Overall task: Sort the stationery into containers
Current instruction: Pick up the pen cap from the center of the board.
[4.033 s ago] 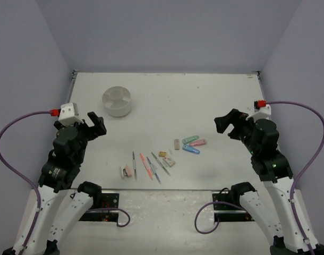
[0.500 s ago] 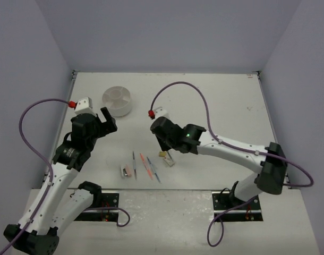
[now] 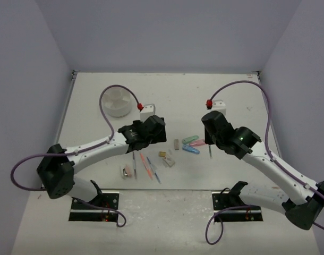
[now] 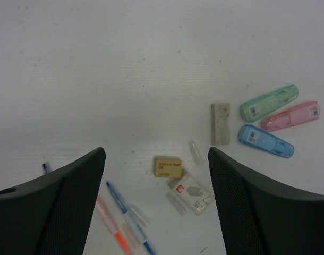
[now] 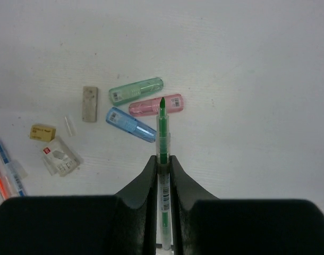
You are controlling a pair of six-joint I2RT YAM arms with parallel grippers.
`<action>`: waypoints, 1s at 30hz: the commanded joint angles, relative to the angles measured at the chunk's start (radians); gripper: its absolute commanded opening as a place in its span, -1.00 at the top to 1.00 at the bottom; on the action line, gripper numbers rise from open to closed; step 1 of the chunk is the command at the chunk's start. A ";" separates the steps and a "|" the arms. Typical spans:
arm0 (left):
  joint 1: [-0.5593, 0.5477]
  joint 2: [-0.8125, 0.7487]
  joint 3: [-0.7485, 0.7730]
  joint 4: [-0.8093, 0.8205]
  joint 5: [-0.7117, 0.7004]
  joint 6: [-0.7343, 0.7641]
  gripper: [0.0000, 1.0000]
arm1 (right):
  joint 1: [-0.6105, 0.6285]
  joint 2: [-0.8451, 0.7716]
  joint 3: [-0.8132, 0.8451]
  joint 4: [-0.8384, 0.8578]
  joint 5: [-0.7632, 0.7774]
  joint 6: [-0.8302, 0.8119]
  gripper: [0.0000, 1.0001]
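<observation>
My right gripper point(image 5: 162, 159) is shut on a green pen point(image 5: 163, 125), held above the table to the right of three capsule pieces, green point(image 5: 136, 90), pink point(image 5: 155, 104) and blue point(image 5: 130, 124). My left gripper point(image 4: 156, 159) hangs open over the pile. Below its jaws lie a tan eraser point(image 4: 167, 166), a clear-cased eraser point(image 4: 193, 191), a blue pen point(image 4: 122, 212) and an orange pen point(image 4: 106, 218). A grey eraser point(image 4: 221, 123) lies farther off. The white divided dish point(image 3: 117, 102) stands at the back left, partly behind the left arm's cable.
More pens point(image 3: 134, 162) and a small eraser point(image 3: 125, 171) lie near the table's front edge. The left arm point(image 3: 98, 146) stretches across the left half of the table. The purple side walls close in both sides.
The right arm has pulled back from the pile to the right with the green pen in its jaws. The left arm has swung in from the left and now hovers over the pile.
</observation>
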 commanded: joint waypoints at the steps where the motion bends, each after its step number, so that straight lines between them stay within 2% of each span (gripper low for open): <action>1: -0.050 0.188 0.177 0.048 -0.077 -0.050 -0.34 | -0.014 -0.104 -0.010 -0.033 0.055 0.013 1.00; 5: -0.067 0.328 0.259 0.049 -0.056 -0.063 0.21 | -0.017 -0.159 -0.017 -0.047 0.044 0.007 1.00; 6: -0.071 0.356 0.270 0.048 -0.052 -0.068 0.24 | -0.017 -0.167 -0.020 -0.049 0.043 0.005 1.00; 12: -0.096 0.460 0.311 0.023 -0.048 -0.111 0.20 | -0.017 -0.190 -0.050 -0.047 0.047 -0.006 1.00; 30: -0.142 0.541 0.329 -0.066 -0.087 -0.199 0.24 | -0.017 -0.203 -0.065 -0.026 0.029 -0.027 1.00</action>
